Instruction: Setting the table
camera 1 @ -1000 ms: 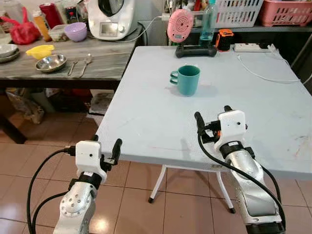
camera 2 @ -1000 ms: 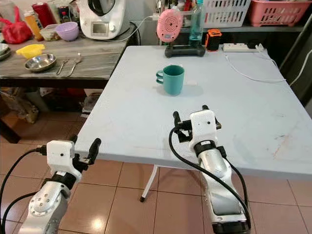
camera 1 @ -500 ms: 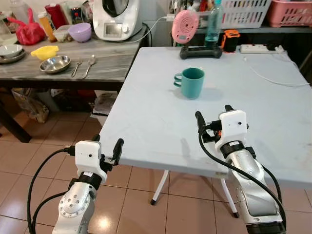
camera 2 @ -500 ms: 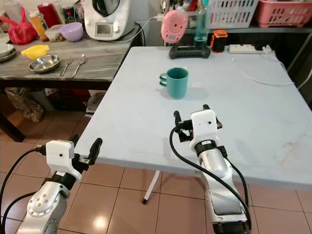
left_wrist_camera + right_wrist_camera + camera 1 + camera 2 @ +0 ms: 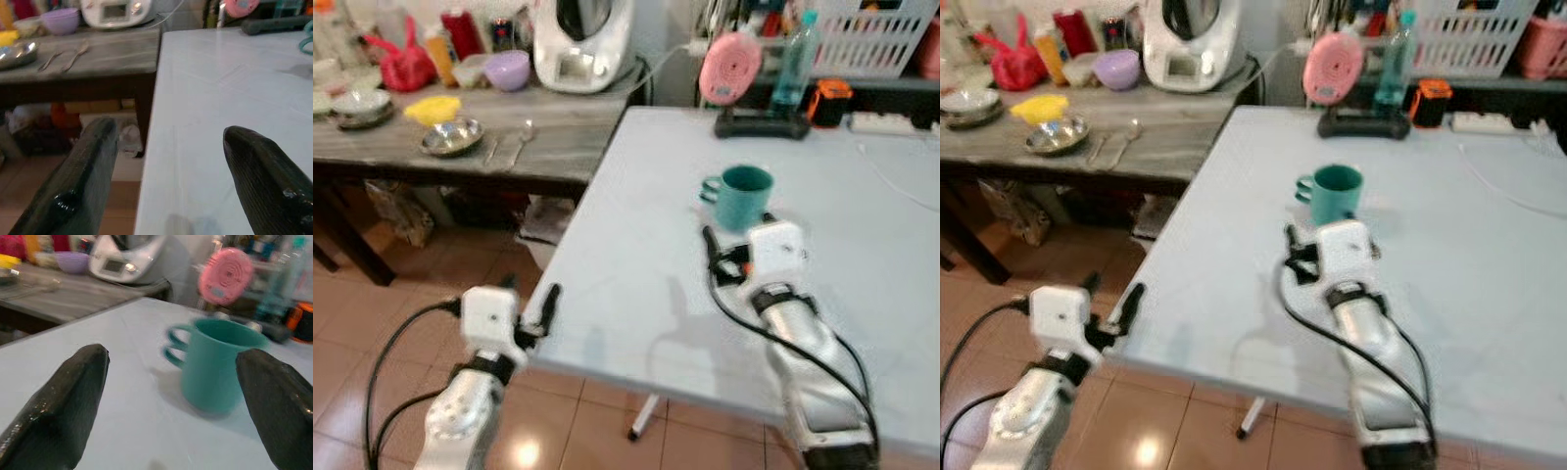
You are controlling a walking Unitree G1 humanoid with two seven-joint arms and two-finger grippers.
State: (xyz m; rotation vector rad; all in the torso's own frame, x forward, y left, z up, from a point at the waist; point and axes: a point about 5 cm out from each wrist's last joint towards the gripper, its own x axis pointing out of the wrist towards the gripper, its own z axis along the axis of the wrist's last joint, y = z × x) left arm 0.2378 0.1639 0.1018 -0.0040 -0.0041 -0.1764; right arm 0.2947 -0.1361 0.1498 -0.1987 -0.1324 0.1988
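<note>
Teal mug (image 5: 741, 196); pale blue table (image 5: 636, 274); purple bowl (image 5: 506, 70).

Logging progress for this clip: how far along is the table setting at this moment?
Early. Done: a teal mug stands on the pale blue table. In hand: nothing; the right gripper, jaws open, faces the mug, and the left gripper is open at the table edge. Left: steel bowl and cutlery on the grey side table.

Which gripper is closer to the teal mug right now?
Right. The right gripper hangs over the table just short of the teal mug, jaws open. The left gripper is far off at the table's near left edge, also open.
</note>
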